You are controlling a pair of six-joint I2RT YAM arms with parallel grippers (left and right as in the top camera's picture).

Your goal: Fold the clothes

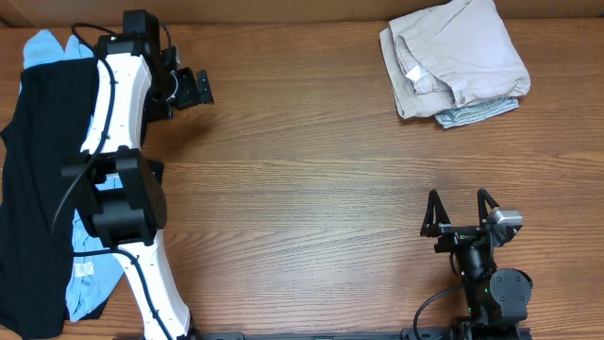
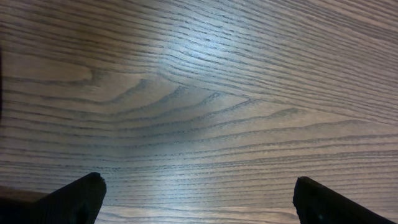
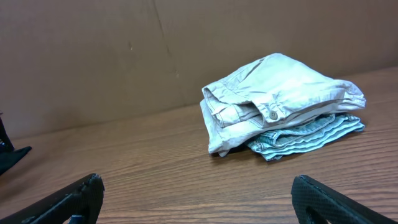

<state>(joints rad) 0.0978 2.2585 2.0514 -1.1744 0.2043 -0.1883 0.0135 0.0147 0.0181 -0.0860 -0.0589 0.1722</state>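
A black garment [image 1: 33, 179] lies unfolded at the table's left edge over a light blue garment [image 1: 92, 281]. A folded beige pair of trousers [image 1: 460, 52] sits on a folded pale green striped cloth [image 1: 477, 111] at the far right; both also show in the right wrist view, the trousers [image 3: 280, 93] above the striped cloth [image 3: 305, 135]. My left gripper [image 1: 201, 87] is open and empty over bare wood, just right of the black garment. My right gripper [image 1: 460, 208] is open and empty near the front right.
A wooden table [image 1: 311, 179] carries everything. A brown cardboard wall [image 3: 124, 56] stands behind the folded pile. The left arm's white links cross over the unfolded clothes at the left.
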